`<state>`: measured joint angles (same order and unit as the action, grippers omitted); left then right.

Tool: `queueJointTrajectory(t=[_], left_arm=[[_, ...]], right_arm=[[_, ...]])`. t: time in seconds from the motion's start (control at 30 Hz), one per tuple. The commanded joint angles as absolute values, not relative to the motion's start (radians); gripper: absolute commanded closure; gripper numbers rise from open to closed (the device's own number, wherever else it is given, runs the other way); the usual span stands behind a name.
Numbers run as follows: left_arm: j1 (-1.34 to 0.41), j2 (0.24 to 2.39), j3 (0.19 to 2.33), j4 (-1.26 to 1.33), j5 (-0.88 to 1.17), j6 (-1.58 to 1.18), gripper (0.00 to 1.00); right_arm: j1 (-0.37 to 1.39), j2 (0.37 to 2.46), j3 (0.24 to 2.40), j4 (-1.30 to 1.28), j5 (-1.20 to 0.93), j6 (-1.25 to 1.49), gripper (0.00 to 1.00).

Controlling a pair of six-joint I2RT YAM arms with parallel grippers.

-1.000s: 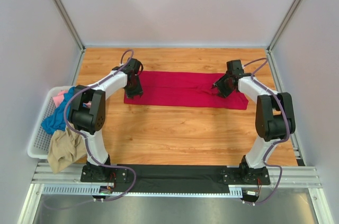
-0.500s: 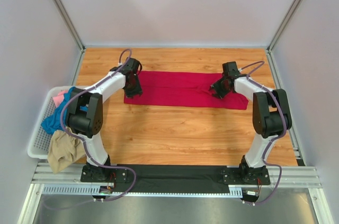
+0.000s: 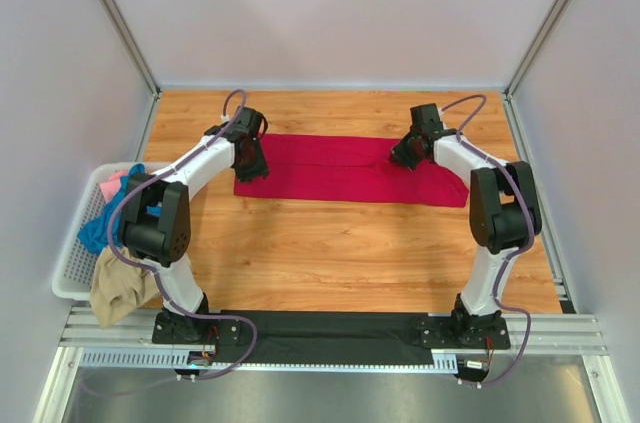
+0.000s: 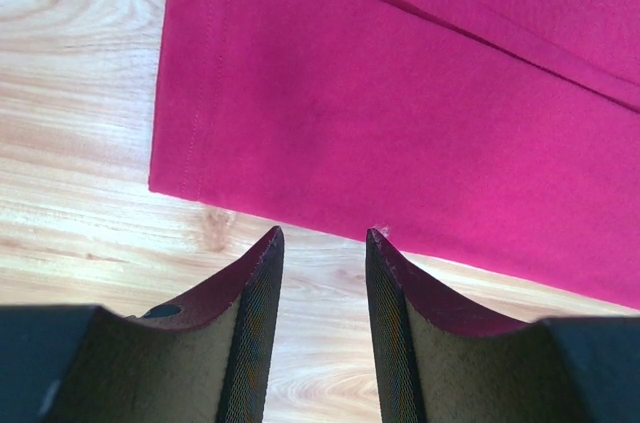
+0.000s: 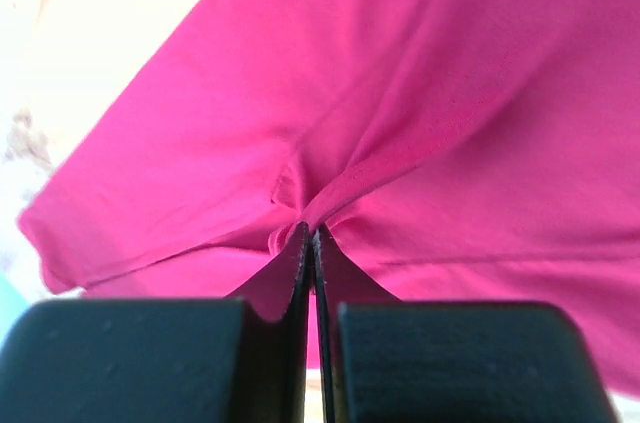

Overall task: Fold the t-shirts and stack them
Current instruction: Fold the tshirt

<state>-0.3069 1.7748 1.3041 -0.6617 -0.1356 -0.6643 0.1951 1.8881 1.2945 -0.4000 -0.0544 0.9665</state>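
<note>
A crimson red t-shirt (image 3: pixel 340 171) lies folded into a long strip across the far half of the table. My right gripper (image 3: pixel 400 158) sits on its right part, shut on a pinched ridge of red cloth (image 5: pixel 420 93); in the right wrist view the gripper (image 5: pixel 312 230) has its jaws pressed together with fabric bunching at the tips. My left gripper (image 3: pixel 252 171) hovers at the strip's near left corner. In the left wrist view it (image 4: pixel 323 235) is open, with only bare wood between the fingers and the shirt's near hem (image 4: pixel 400 113) just past the tips.
A white lattice basket (image 3: pixel 70 263) stands off the table's left edge, holding a teal t-shirt (image 3: pixel 105 223), a pink one (image 3: pixel 115 183) and a tan one (image 3: pixel 125 283) draped over its near rim. Grey walls enclose the wooden table (image 3: pixel 340 253).
My right gripper has slid left and farther along the red shirt and closed on a fold of it. The left gripper has stayed open at the left corner.
</note>
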Motion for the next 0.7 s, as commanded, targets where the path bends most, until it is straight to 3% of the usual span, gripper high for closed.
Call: queueJointTrajectory(t=[0.0, 0.4, 0.67], left_arm=[[-0.318, 1.762, 1.305, -0.655, -0.127, -0.678, 0.54], [-0.339, 1.769, 1.318, -0.672, -0.140, -0.683, 0.55], [-0.350, 1.773, 1.338, -0.684, -0.140, -0.684, 0.54]], right_arm=[[0.221, 1.936, 1.351, -0.376, -0.049, 0.870, 1.00], [0.244, 1.985, 1.430, -0.293, -0.057, 0.664, 0.96], [0.259, 2.019, 1.453, -0.256, -0.073, 0.571, 0.85]])
